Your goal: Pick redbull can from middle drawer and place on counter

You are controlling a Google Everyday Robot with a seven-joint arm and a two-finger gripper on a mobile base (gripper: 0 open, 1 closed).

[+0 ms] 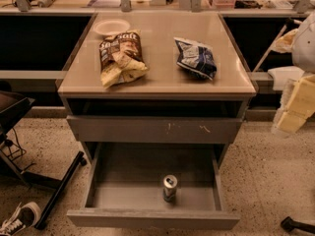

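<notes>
The redbull can (170,187) stands upright on the floor of the open middle drawer (128,181), near its front panel and a little right of centre. Its silver top with the pull tab faces up. The tan counter (162,68) tops the grey cabinet above. My gripper (297,104) shows as pale cream parts at the right edge of the camera view. It hangs beside the cabinet above counter height, well apart from the can and up to its right.
On the counter lie a brown chip bag (120,58), a dark blue chip bag (196,58) and a white bowl (111,27). A scratched grey drawer front (157,129) is shut above the open drawer. A black chair base (54,191) and a shoe (19,218) are at the lower left.
</notes>
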